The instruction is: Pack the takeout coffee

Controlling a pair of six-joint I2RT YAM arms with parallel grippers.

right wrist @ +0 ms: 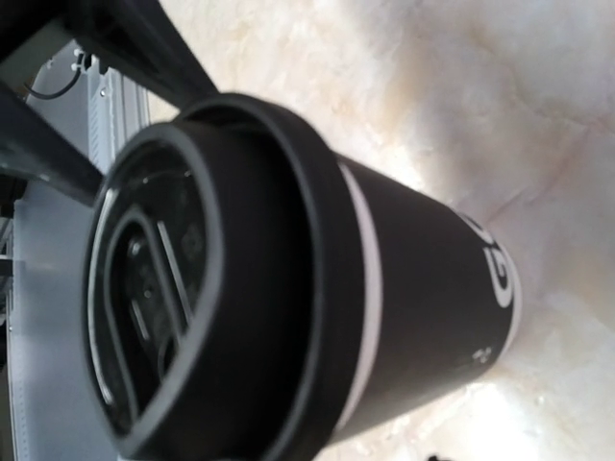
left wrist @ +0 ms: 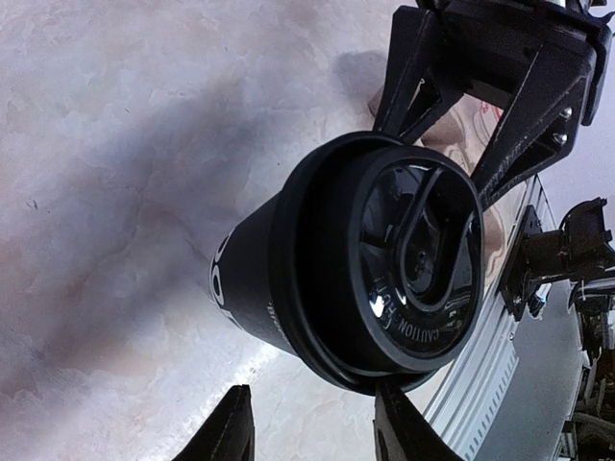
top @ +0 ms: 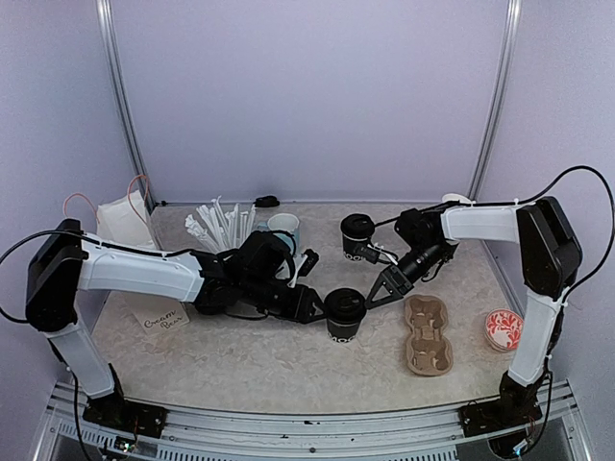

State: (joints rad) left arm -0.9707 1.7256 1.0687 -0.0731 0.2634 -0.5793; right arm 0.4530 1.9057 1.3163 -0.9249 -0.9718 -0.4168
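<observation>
One takeout coffee cup (top: 345,314), black with a round black lid, stands upright at the table's middle front. My left gripper (top: 315,305) is open at its left side; in the left wrist view the cup (left wrist: 317,279) lies just beyond the fingertips (left wrist: 408,423), not between them. My right gripper (top: 378,291) is open at the cup's right, its spread fingers (left wrist: 524,125) showing behind the lid. The cup (right wrist: 384,288) fills the right wrist view, which hides that gripper's fingers. A second lidded cup (top: 357,236) stands further back.
A brown pulp cup carrier (top: 427,334) lies right of the near cup, with a red-and-white round item (top: 504,328) beyond it. A light blue mug (top: 284,230), white sticks (top: 221,226) and a white bundle (top: 123,219) sit at the back left.
</observation>
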